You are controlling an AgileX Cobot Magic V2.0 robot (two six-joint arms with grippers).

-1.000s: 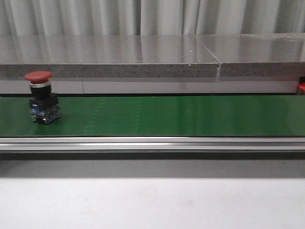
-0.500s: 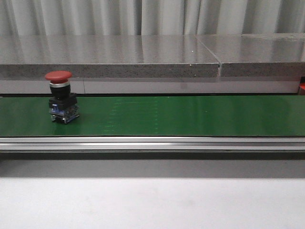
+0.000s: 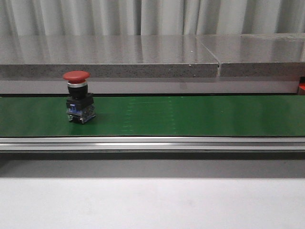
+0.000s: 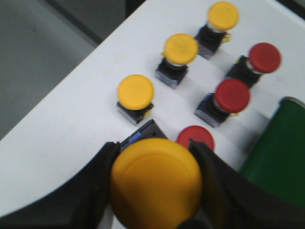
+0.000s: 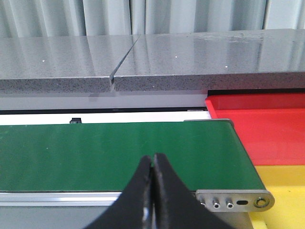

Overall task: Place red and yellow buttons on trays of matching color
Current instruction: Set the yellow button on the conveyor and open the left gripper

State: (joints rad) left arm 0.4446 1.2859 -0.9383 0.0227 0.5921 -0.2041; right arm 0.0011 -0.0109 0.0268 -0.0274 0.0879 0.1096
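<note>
Front view: one red button (image 3: pixel 77 97) stands upright on the green conveyor belt (image 3: pixel 190 116), toward its left end, red cap on top and black base resting on the belt surface. A grey stone ledge (image 3: pixel 143 57) runs behind the belt, and an aluminium rail (image 3: pixel 152 143) runs along its near edge. Neither arm shows here. Left wrist view: the left hand (image 4: pixel 157 191) is clamped on a yellow button (image 4: pixel 156 181), its black fingers (image 4: pixel 97 186) pressed against both sides of the cap. Beyond it, on the white tabletop (image 4: pixel 71 129), stand three further yellow buttons (image 4: pixel 136 93) and three red buttons (image 4: pixel 231 97), set close together in rows; the nearest red one is partly hidden behind the held cap. The belt's end is visible just beside this group. Right wrist view: the right hand (image 5: pixel 152 191) has its fingers together with nothing between them, above the near edge of the belt. A red tray (image 5: pixel 267 124) lies past the belt's end, with a yellow tray (image 5: pixel 286 186) adjoining it on the nearer side.
</note>
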